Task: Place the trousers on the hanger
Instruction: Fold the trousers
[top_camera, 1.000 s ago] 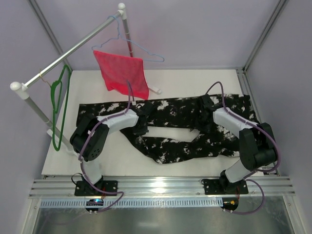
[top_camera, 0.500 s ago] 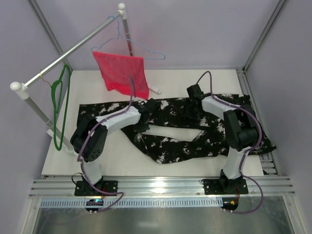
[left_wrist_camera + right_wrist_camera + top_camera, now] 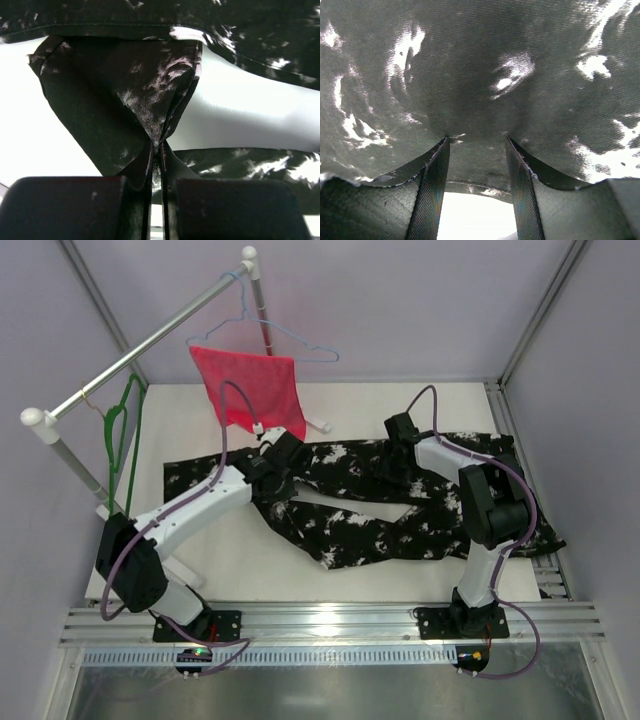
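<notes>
Left arm has stretched out since a second ago and carried its gripper (image 3: 272,472) upward. It's clamped tight on a fold of the trousers (image 3: 372,532), the cloth peaking up into the jaws. Your right gripper (image 3: 396,462) has moved a little toward the far side; fingers apart, tips pressed on the fabric, nothing pinched. Trousers lie spread across the white table (image 3: 230,572). The green hanger (image 3: 131,455) hangs on the rail (image 3: 140,350) at left, well apart.
</notes>
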Robot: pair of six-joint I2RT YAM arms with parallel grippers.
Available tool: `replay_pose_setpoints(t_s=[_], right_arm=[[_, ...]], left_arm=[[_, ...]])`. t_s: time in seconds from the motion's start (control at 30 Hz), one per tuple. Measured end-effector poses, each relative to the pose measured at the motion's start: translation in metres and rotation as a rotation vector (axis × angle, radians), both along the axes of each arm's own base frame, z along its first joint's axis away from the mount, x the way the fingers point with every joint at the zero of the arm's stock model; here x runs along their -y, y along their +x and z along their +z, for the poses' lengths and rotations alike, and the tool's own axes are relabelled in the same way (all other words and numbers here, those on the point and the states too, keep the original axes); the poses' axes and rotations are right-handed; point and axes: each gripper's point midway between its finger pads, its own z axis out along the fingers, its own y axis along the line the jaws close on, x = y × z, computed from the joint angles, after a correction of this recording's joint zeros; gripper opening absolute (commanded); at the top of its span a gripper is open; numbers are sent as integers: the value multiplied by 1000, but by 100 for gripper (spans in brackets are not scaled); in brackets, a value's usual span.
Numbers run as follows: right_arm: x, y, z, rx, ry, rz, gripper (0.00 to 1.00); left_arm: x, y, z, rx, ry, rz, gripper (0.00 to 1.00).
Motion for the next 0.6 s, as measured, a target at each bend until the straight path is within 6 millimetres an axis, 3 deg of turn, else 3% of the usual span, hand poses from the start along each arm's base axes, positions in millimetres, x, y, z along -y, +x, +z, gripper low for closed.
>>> replay_pose_setpoints(t_s=[0.43, 0.6], right_arm=[[6, 4, 0, -1, 0, -26, 52], [7, 4, 0, -11, -4, -28, 52]], left_arm=[[6, -22, 16, -18, -118, -51, 5], [-1, -41, -3, -69, -123, -65, 6]])
